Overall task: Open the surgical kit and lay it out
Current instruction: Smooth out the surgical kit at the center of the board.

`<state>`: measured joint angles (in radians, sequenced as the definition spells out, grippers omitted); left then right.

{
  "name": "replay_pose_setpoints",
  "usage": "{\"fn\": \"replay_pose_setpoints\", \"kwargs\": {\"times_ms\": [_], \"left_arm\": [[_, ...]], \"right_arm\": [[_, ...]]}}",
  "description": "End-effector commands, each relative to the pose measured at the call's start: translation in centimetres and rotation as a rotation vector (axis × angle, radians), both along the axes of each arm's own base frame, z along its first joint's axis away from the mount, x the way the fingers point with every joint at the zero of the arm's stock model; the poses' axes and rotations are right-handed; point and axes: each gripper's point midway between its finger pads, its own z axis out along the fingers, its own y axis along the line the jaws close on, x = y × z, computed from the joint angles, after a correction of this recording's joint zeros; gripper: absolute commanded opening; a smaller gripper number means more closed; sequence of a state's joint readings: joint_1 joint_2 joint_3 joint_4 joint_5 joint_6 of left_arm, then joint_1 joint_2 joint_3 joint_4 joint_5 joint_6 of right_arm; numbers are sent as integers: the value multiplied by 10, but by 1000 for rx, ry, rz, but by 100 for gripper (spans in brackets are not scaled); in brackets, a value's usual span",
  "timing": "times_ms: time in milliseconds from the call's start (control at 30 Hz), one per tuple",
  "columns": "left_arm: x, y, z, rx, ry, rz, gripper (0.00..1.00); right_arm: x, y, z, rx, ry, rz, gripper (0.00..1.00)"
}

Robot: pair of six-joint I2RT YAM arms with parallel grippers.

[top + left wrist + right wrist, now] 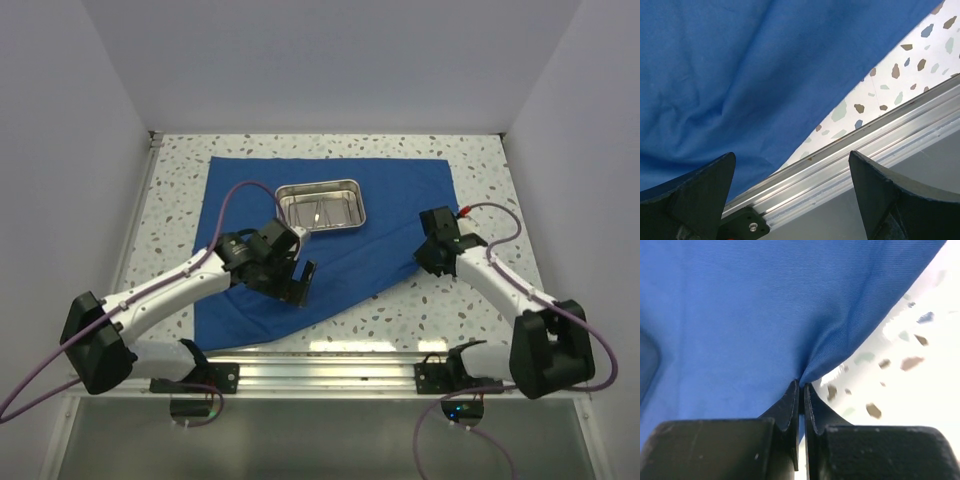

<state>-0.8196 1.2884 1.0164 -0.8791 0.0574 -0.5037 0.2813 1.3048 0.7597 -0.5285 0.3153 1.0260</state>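
Pinching the blue cloth [740,315] edge is the right end effector [801,386]; left end effector [792,156] spread; tray [357,205] contents indistinct.

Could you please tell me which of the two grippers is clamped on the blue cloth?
The right gripper: its jaws are shut on the edge of the blue cloth wrap, while the left gripper stands open, holding nothing.

cloth wrap [390,200] spread on surface [480,165], tray [318,184] on wrap at far centre, instruments [322,211] inside tray, left pincer [298,283] above wrap's near-left part, right pincer [801,385] at wrap's right edge, rail [330,368] along surface's near edge
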Motion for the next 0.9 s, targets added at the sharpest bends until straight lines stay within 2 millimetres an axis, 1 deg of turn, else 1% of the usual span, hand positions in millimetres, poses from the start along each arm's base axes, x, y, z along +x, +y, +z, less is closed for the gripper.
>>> {"fn": "replay_pose_setpoints", "kwargs": {"times_ms": [0, 33, 100, 133, 200, 233, 267, 300, 333, 367, 400, 467, 500, 533, 567, 600, 633, 667, 700, 733, 767, 800, 833, 867], "left_arm": [[8, -14, 4, -56, -32, -24, 100], [9, -15, 4, -58, -35, -27, 100], [11, -17, 3, -57, -39, -31, 100], [12, -17, 2, -56, -40, -33, 100], [13, -19, -3, -53, -39, -40, 100], [14, -20, -5, -56, -41, -45, 100], [14, -21, -9, -47, -31, -50, 100], [14, -22, -11, -50, -28, -52, 100], [16, -25, -12, -54, -29, -59, 100], [15, -27, -15, -54, -18, -67, 100], [16, -28, -15, -54, -17, -69, 100], [20, -32, -13, -59, -25, -73, 100], [23, -34, -11, -60, -31, -78, 100], [29, -38, -3, -71, -54, -78, 100], [31, -39, -2, -60, -57, -80, 100], [37, -38, 3, -50, -76, -78, 100], [44, -42, 18, -58, -103, -77, 100], [54, -38, 24, -37, -136, -66, 100], [60, -38, 31, -33, -158, -59, 100], [69, -38, 49, -46, -190, -51, 100], [83, -29, 57, -47, -210, -22, 100], [94, -23, 64, -56, -225, 4, 100], [107, -17, 77, -77, -252, 30, 100], [129, 6, 79, -66, -263, 98, 100]], "right_arm": [[-33, -18, 29, -66, 63, 3, 0], [-40, -18, 37, -52, 56, 7, 0], [-57, -19, 43, -34, 80, 1, 0], [-75, -22, 48, -28, 101, -5, 0], [-95, -20, 47, 9, 132, -8, 0], [-112, -22, 50, 22, 142, -10, 0], [-122, -20, 49, 47, 159, -16, 0], [-140, -23, 48, 49, 200, -22, 0], [-148, -24, 50, 58, 212, -27, 0], [-155, -23, 56, 83, 192, -33, 0], [-172, -26, 55, 79, 240, -39, 0], [-184, -28, 64, 89, 237, -49, 0], [-196, -32, 67, 87, 250, -59, 2], [-201, -33, 70, 91, 249, -59, 17], [-202, -32, 79, 101, 232, -57, 65], [-208, -34, 84, 103, 227, -57, 86], [-208, -35, 89, 102, 212, -56, 98], [-204, -35, 100, 100, 174, -39, 99], [-198, -36, 106, 89, 155, -30, 99], [-191, -40, 112, 61, 125, -31, 99], [-180, -43, 124, 34, 83, -8, 99], [-161, -40, 132, 27, 26, 12, 99], [-146, -39, 134, 1, 25, 31, 99], [-131, -36, 139, -22, -1, 85, 99]]}}
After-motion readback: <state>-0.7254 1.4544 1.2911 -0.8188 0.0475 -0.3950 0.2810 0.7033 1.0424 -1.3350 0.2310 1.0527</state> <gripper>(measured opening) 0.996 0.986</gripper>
